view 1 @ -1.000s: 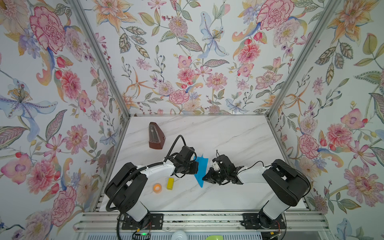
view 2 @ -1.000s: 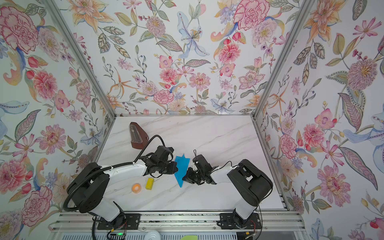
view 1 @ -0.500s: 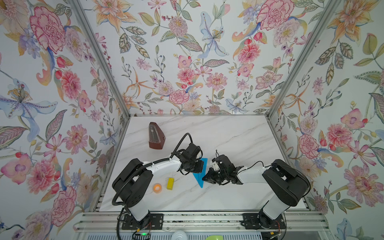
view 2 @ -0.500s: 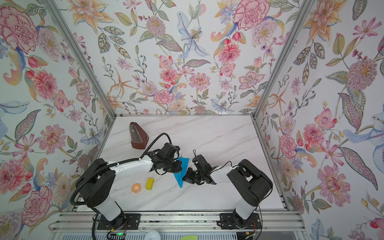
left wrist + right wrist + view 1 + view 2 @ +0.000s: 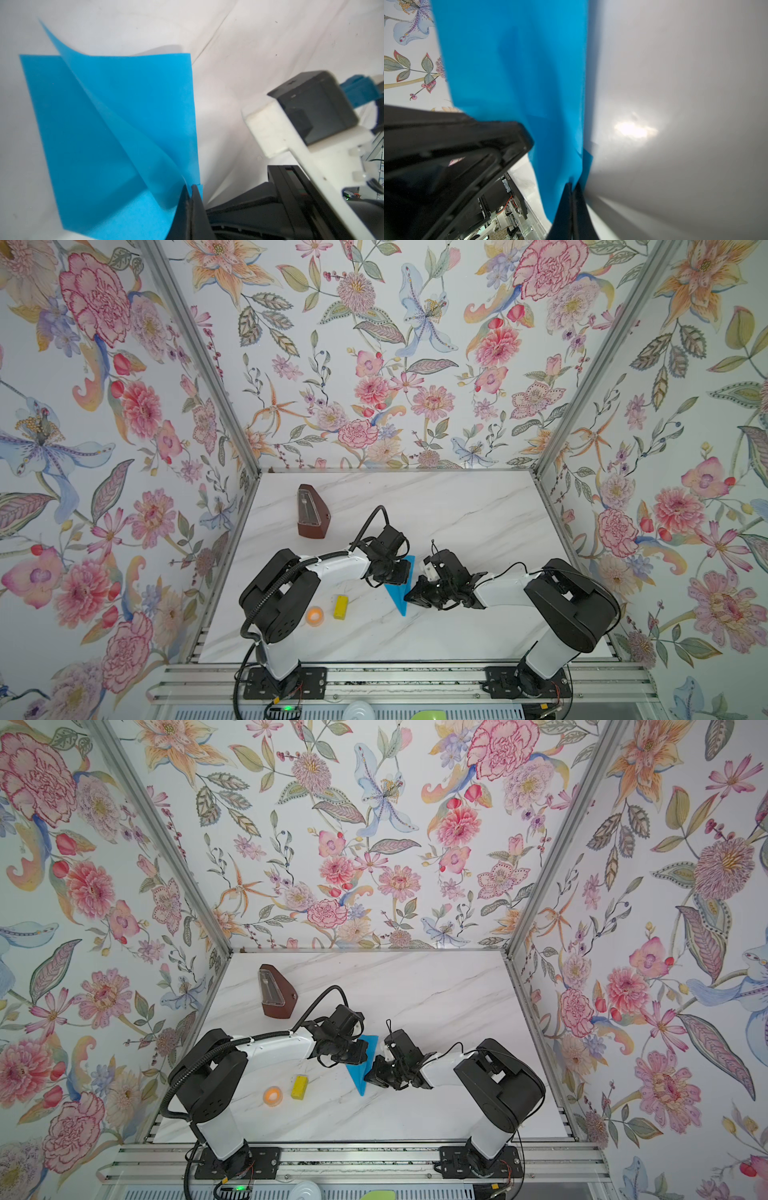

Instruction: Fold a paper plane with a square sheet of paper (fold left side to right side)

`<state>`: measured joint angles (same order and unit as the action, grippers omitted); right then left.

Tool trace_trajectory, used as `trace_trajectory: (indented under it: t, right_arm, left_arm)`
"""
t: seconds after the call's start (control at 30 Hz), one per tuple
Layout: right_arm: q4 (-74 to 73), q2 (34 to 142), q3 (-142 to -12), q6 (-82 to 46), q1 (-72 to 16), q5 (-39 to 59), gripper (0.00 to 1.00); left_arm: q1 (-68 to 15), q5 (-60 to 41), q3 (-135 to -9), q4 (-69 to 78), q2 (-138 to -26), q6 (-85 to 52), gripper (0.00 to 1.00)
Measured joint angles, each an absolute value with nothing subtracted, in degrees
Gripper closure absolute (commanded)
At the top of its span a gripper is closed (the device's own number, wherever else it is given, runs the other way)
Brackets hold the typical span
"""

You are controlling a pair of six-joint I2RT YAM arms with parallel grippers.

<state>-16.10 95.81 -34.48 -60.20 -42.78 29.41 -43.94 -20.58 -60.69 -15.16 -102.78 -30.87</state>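
Note:
The square sheet of paper [image 5: 400, 598] [image 5: 360, 1080] is bright blue and folded into a pointed, paper plane shape, lying mid-table in both top views. My left gripper [image 5: 402, 572] [image 5: 360, 1052] hangs over its far part. In the left wrist view this left gripper [image 5: 190, 187] is shut on a raised flap of the paper [image 5: 93, 124], which curls up off the flat layer. My right gripper [image 5: 415, 594] [image 5: 372, 1074] sits at the paper's right edge. In the right wrist view the right gripper [image 5: 573, 185] is shut on the paper's [image 5: 519, 62] edge.
A brown metronome [image 5: 311, 512] stands at the back left. A small yellow block [image 5: 340, 607] and an orange ring [image 5: 315, 615] lie left of the paper, near the front. Flowered walls close in three sides of the marble table [image 5: 478, 510].
My left gripper has swung right and slightly back across the paper with the flap in its grip, covering more of the blue. The right arm has stayed where it was.

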Motion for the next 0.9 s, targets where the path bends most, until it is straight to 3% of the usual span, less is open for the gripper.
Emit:
trace_trajectory:
  t: [0.7,0.9]
  right_arm:
    - [-16.7,96.2,-34.5,-59.9,-42.8,29.8,1.0]
    - [-13.4,95.5,-35.6,-58.9,-42.9,29.1,0.88]
  left_arm:
    - [-43.9,-21.2,-61.0,-13.1,-106.6,-30.9,1.0]
    - [-43.9,-21.2,-60.9,-12.8,-106.6,-30.9,1.0]
